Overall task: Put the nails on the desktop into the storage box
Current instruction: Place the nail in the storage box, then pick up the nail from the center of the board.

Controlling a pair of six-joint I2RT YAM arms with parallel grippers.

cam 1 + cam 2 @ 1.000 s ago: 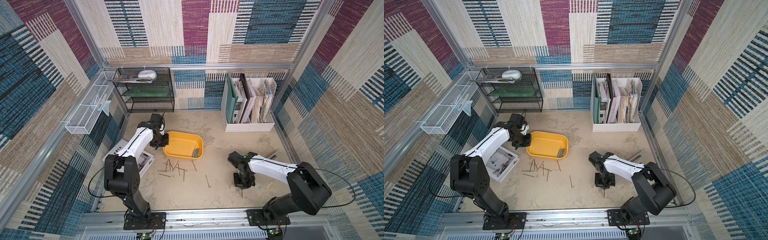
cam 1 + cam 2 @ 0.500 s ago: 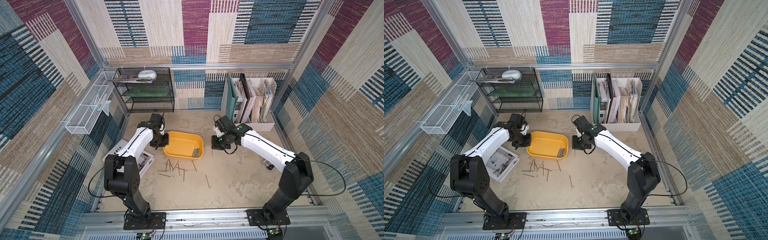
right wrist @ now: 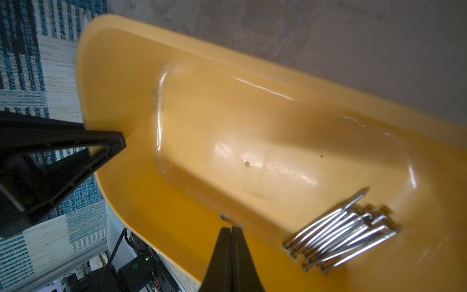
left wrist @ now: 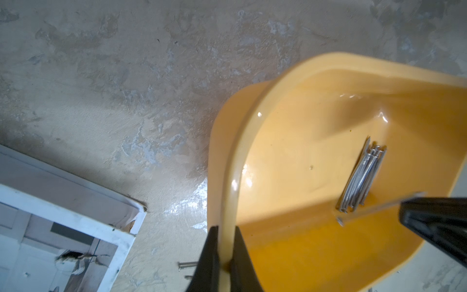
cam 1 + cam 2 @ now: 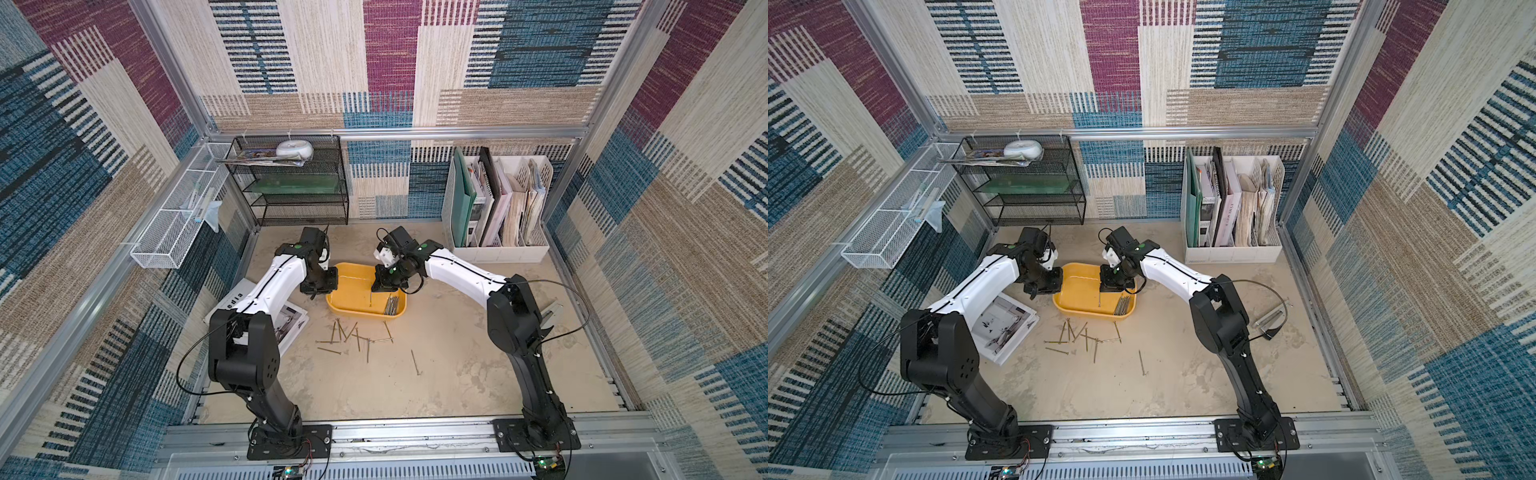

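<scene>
We see the left gripper (image 4: 225, 229) clamped on the rim of the storage box (image 4: 290, 156), with one finger outside the wall and one inside. In both top views its wrist hides those fingers. The right gripper (image 3: 231, 229) is pressed closed on a single nail (image 5: 370, 299), which hangs over the inside of the box. From the right wrist camera only a blurred end of it peeps past the fingertips, and we cannot tell there which end it is.

A bundle of nails (image 3: 346, 235) lies inside the box at the end far from the left gripper. They overlap, so the count is unsure, perhaps about ten. The box sits on the desktop (image 5: 436, 395) between the two arms.

The loose nails (image 5: 353, 336) lie criss-crossed on the desktop just in front of the box, one of them apart from the rest. A magazine (image 5: 291, 322) lies partly under the left arm, its cover cut off.
</scene>
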